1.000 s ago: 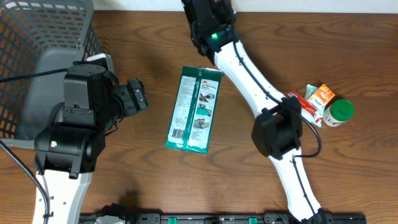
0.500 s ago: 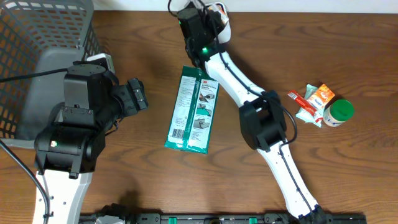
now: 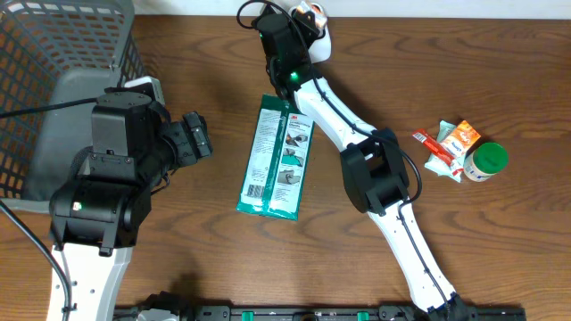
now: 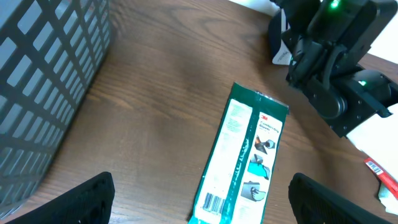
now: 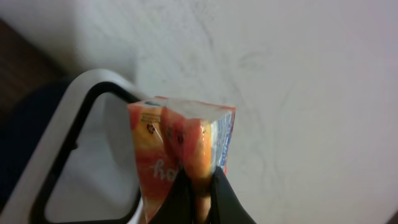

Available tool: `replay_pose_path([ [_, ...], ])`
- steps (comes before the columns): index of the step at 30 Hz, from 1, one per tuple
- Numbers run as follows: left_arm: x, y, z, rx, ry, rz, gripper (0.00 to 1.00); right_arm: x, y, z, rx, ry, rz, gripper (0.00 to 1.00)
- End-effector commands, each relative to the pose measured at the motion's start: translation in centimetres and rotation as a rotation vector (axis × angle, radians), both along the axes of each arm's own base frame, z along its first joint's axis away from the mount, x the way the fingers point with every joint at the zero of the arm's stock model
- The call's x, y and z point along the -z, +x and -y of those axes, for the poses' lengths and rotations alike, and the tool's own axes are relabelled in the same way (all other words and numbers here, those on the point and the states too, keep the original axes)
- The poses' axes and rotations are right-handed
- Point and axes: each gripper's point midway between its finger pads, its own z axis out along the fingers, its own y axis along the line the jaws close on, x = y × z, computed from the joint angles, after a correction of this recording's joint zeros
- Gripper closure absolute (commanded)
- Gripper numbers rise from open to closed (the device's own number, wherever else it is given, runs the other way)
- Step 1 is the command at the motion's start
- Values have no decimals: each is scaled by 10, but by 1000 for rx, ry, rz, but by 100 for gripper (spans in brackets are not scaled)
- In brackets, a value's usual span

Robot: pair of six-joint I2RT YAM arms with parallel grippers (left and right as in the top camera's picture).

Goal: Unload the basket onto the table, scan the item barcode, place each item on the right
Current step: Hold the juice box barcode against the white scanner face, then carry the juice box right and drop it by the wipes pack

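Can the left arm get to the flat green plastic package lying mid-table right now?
Probably yes. The left gripper is open and empty, and the flat green plastic package lies on the wooden table just beside it with nothing on top. The right arm passes close by its far end only.

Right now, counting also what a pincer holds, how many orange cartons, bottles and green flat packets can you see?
Orange cartons: 2 (loose carton; held carton in right pincer)
Bottle: 1
Green flat packet: 1
Total: 4
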Motion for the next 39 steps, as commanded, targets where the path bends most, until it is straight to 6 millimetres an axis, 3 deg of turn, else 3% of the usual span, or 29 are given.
replay_pose_path([
  [1, -4, 0, 1, 3, -1, 10, 10, -2, 2, 3, -19, -105, -33, 99],
  [5, -4, 0, 1, 3, -1, 9, 10, 23, -2, 4, -42, -67, -120, 99],
  [10, -4, 0, 1, 3, -1, 10, 10, 25, 2, 18, 12, 27, -87, 99],
  [15, -4, 0, 1, 3, -1, 9, 10, 0, 3, 27, 90, 114, 14, 99],
  [20, -4, 0, 1, 3, -1, 9, 10, -54, -10, 28, 114, 261, 80, 99],
  [24, -4, 0, 1, 3, -1, 9, 10, -106, -41, 31, 139, 396, 68, 99],
  [29, -4, 0, 1, 3, -1, 10, 10, -142, -100, 34, 102, 582, -127, 99],
  [34, -4, 0, 1, 3, -1, 10, 9, -144, -153, 62, 119, 706, -379, 99],
  [39, -4, 0, 1, 3, -1, 10, 10, -116, -184, 119, 306, 831, -570, 99],
])
